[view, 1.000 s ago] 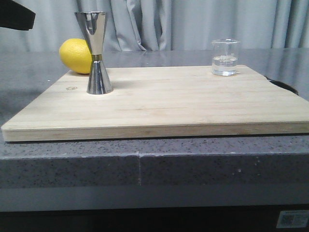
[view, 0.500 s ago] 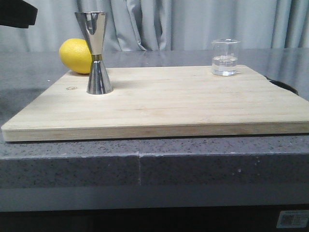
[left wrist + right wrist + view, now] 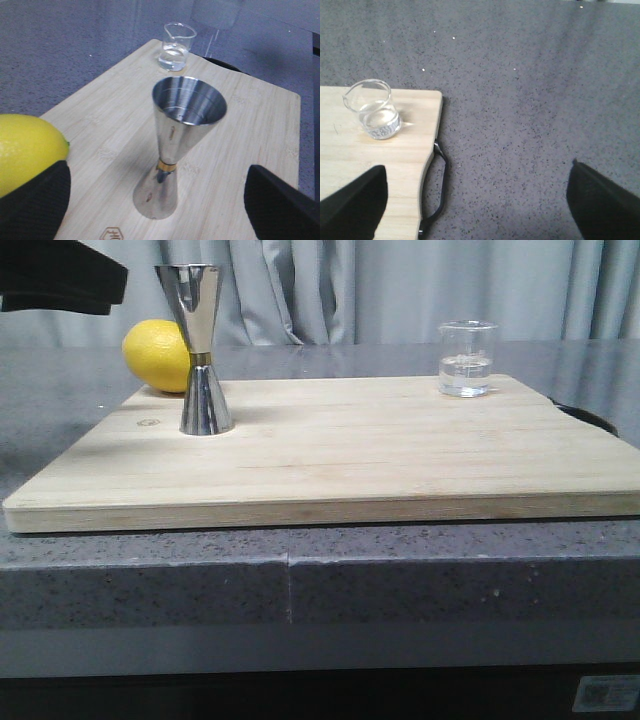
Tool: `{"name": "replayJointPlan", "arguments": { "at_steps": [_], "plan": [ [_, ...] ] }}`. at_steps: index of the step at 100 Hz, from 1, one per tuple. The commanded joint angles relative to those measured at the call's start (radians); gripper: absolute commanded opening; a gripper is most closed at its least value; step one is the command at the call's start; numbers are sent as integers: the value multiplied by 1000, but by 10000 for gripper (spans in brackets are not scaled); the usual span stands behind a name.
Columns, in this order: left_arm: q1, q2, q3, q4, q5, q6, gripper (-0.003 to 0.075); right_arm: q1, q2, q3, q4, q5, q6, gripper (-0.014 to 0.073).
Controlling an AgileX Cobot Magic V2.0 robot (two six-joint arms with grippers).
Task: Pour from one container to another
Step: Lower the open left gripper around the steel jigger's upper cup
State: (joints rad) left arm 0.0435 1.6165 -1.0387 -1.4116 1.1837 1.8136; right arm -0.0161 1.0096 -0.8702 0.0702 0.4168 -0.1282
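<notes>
Jigger (image 3: 201, 348) stood upright on board (image 3: 330, 455), lemon (image 3: 156, 355) behind it, beaker (image 3: 466, 358) well apart; both jaws wide open, empty.

Jigger (image 3: 201, 350) standing upright on wooden board (image 3: 330, 455) at approx 10 o'clock, lemon (image 3: 157, 356) sitting just behind it. Beaker (image 3: 467, 359) w/ clear liquid resting at 1 o'clock. Dark left gripper (image 3: 60, 280) hanging at 11 o'clock, above table (image 3: 300, 565).

Lemon (image 3: 155, 355) crowds jigger (image 3: 202, 350); board (image 3: 400, 450) open toward beaker (image 3: 466, 359)
</notes>
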Motion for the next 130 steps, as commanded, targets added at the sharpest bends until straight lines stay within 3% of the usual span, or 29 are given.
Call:
{"name": "replayJointPlan", "arguments": {
  "at_steps": [1, 26, 54, 83, 130],
  "plan": [
    [-32, -13, -19, -65, 67, 6, 652, 0, -11, -9, -10, -73, -8, 657],
    [-75, 53, -19, -69, 58, 15, 652, 0, -11, 23, -8, -73, -8, 657],
    [-130, 102, -19, -169, 44, 156, 652, 0, -11, 23, 8, -81, -8, 657],
    [-172, 110, -19, -220, -60, 250, 652, 0, -11, 23, 8, -84, -8, 657],
    [-190, 194, -19, -325, 20, 280, 648, 0, -11, 23, 14, -108, -8, 657]
  ]
}}
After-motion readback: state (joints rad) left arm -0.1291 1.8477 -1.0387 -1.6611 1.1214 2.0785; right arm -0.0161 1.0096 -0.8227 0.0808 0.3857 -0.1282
